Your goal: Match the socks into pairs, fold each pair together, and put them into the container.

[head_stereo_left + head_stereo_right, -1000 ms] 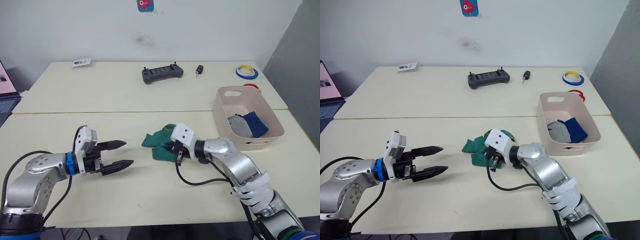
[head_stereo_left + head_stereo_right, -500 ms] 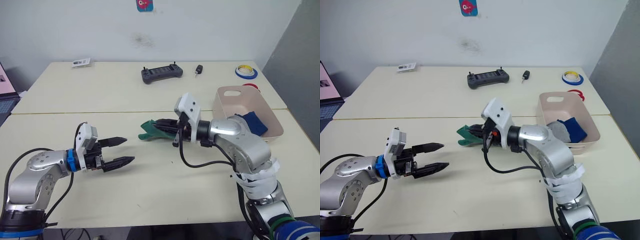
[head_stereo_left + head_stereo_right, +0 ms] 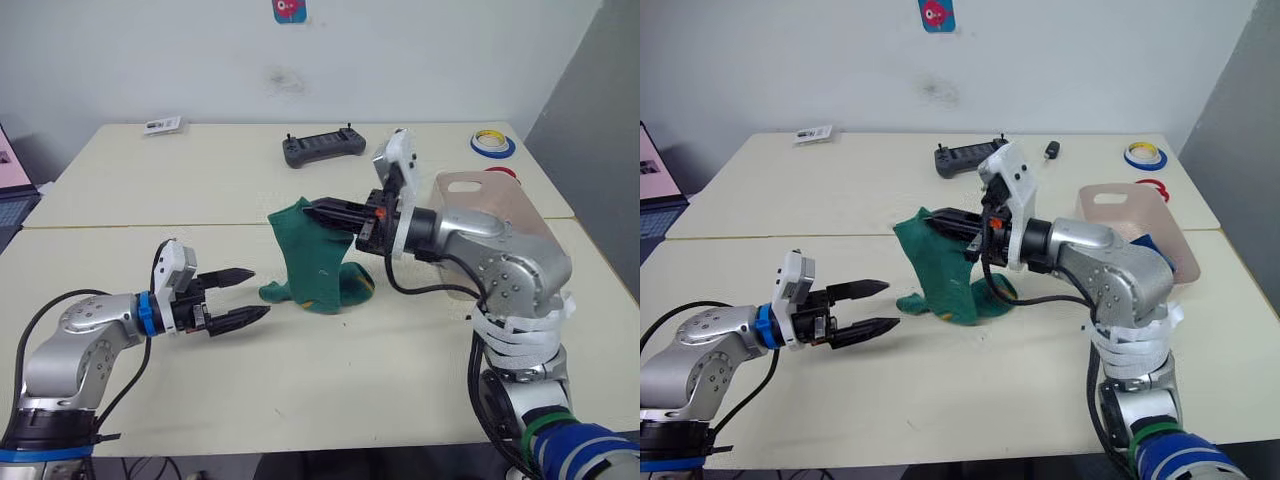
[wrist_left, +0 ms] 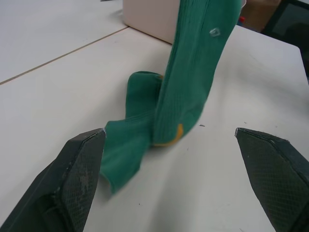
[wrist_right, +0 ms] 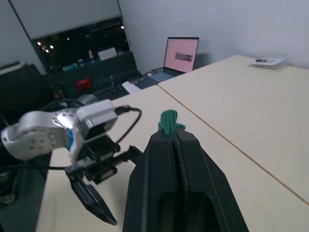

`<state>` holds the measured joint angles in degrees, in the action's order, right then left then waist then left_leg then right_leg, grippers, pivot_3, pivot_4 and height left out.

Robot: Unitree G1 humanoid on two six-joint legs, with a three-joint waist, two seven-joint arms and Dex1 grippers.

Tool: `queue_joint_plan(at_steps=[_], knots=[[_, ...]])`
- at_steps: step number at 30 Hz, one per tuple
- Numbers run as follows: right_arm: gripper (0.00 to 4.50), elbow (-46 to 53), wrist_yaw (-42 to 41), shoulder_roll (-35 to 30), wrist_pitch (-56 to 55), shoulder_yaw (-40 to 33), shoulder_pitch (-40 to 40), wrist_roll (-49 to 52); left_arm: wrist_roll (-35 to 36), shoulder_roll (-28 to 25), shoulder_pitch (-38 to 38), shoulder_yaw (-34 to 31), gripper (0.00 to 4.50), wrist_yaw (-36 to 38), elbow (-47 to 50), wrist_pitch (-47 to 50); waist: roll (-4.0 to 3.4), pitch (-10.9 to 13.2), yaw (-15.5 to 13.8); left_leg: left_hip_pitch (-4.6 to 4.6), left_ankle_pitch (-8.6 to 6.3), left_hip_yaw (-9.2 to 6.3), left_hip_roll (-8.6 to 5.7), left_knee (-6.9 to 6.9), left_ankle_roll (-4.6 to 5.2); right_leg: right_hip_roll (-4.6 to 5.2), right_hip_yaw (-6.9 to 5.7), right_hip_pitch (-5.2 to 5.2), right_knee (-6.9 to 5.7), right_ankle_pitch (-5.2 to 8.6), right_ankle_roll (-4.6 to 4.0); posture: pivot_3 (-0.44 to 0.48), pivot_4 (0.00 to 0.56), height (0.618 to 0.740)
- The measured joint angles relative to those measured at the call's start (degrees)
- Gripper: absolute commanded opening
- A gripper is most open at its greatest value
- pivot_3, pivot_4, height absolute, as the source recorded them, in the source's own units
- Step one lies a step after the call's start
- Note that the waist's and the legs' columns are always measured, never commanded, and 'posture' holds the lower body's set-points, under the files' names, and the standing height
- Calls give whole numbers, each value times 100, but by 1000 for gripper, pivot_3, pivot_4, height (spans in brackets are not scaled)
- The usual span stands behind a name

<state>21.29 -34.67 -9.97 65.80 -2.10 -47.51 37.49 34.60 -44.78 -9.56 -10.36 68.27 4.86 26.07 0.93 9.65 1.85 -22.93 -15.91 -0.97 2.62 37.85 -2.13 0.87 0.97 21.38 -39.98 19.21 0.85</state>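
Plain white wall behind, and two pale desk [image 3: 330, 370] tops pushed together, with a game-style controller [image 3: 323, 148] and some tape rolls [image 3: 494, 143] sitting at the far edge. Our right tool [image 3: 325, 213] is pinching the top of a green sock [image 3: 312, 265] and holding it up so it hangs; its toe end trails on the desk, where the other green sock [image 4: 135, 140] lies touching it. Our left tool [image 3: 243, 297] hovers just beside them, low over the desk, fingers spread and holding nothing. The container [image 3: 1160, 220] sits on the right, mostly behind our right arm, with something blue [image 3: 1147, 246] peeking out inside.

So we reckon we're mid-way on the green pair: matched, not folded yet. Next move probably needs the right tool to lay the hanging sock down flat before both socks get doubled over together, then over to the container.
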Motion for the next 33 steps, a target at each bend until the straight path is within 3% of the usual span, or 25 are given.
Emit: queue_joint_plan(at_steps=[9, 12, 15, 22, 26, 33], knots=[[18, -5, 1016, 153, 727, -810, 135, 530, 52, -50, 41, 16, 4500, 177, 130, 76, -2, 1, 1, -1, 0, 3, -1, -2, 0, 2, 2, 2, 0, 0, 0, 0, 150, 740], [18, -105, 1980, 128, 773, -1005, 1127, -1, 126, -60, 141, 13, 4500, 224, 320, 148, 11, -7, -23, -7, 1, 3, -6, -5, -1, 8, 1, 0, 6, 0, 0, 0, 150, 740], [18, -483, 2378, -110, 605, -977, 1684, -508, 128, -108, 174, 15, 4500, 263, 373, 203, -3, 2, -11, -8, 1, 15, -14, -3, -2, 15, 9, 3, 2, 0, 0, 0, 150, 740], [18, -632, 2458, -348, 94, -550, 2057, -957, 123, -136, 149, 18, 4500, 362, 377, 201, -6, 4, 11, -4, 0, 5, 2, -8, 0, -10, 9, 4, 3, 0, 0, 0, 150, 740], [1027, -506, 2292, -514, -201, -222, 2232, -1054, 104, -136, 155, 18, 4500, 366, 376, 197, -7, 4, 8, -4, 0, 8, 0, -6, 0, -10, 12, 3, 3, 0, 1, 0, 150, 740], [3511, -61, 1850, -1078, -921, 387, 2428, -1370, 100, -41, 208, 25, 4500, 144, 396, 273, -6, 4, -1, -5, 0, 5, -1, -5, 0, -10, 9, 1, 7, 0, 1, 0, 150, 740]])
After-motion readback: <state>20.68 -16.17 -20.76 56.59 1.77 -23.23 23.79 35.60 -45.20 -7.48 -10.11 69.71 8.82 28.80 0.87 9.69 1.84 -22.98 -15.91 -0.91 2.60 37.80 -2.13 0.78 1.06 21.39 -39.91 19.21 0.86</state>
